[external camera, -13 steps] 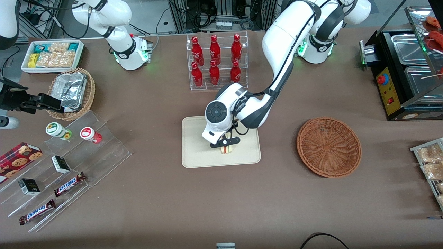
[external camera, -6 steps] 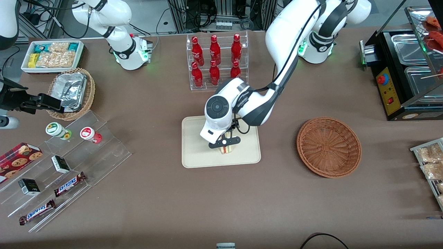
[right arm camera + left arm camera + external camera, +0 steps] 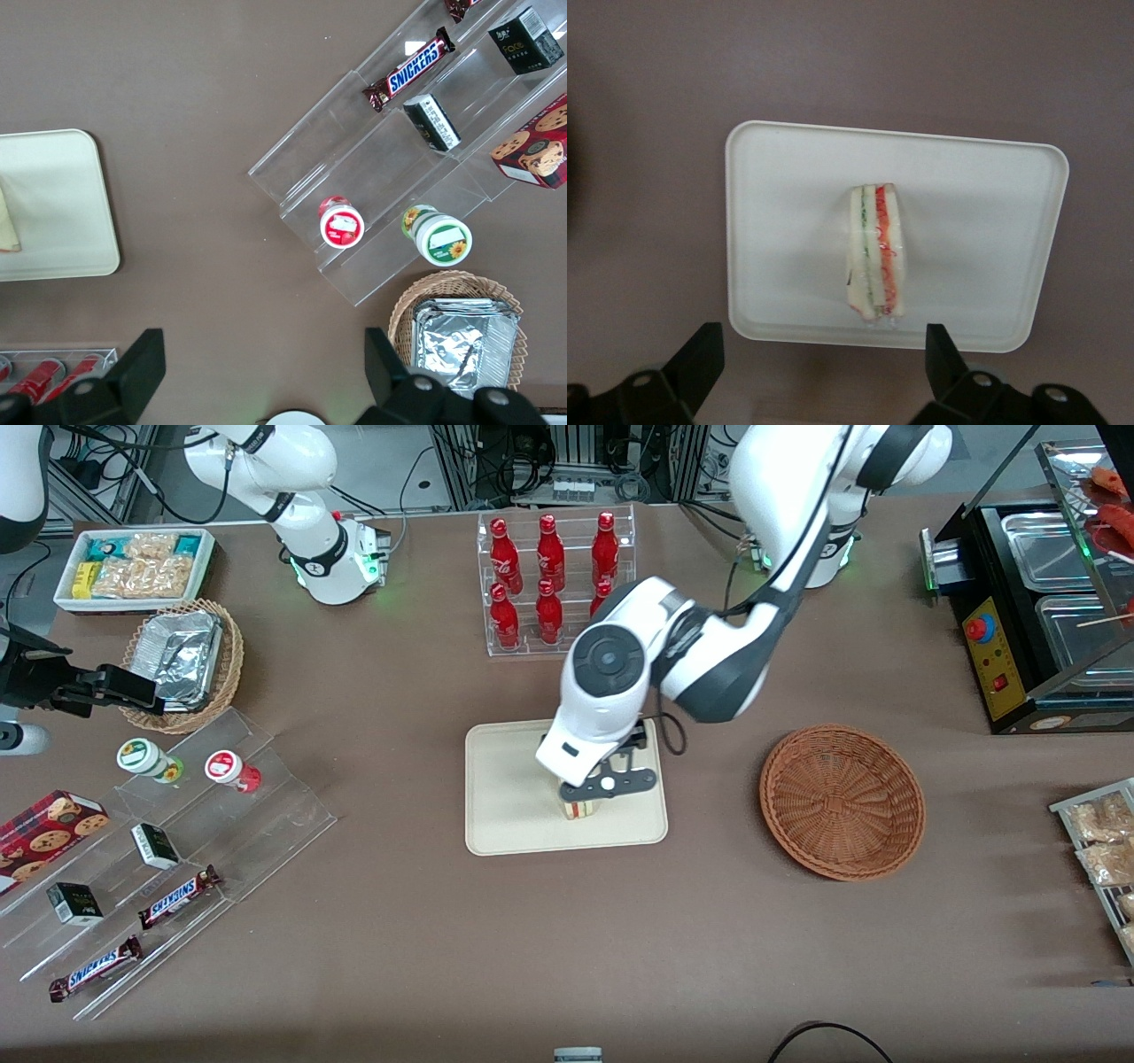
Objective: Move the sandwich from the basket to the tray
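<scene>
The sandwich (image 3: 580, 810) stands on its edge on the cream tray (image 3: 505, 806), pale bread with red and green layers showing; it also shows in the left wrist view (image 3: 875, 251) on the tray (image 3: 966, 221). My left gripper (image 3: 608, 784) hangs open and empty well above the sandwich, its black fingers (image 3: 700, 359) spread wide apart and touching nothing. The reddish-brown wicker basket (image 3: 842, 802) lies empty beside the tray, toward the working arm's end of the table.
A clear rack of red bottles (image 3: 554, 580) stands farther from the front camera than the tray. A stepped acrylic shelf with snacks (image 3: 168, 850), a tan basket with a foil container (image 3: 182, 660) and a white tub of snacks (image 3: 133, 567) lie toward the parked arm's end.
My gripper has let go of the sandwich and risen straight up from the tray. The sandwich stays standing on the tray.
</scene>
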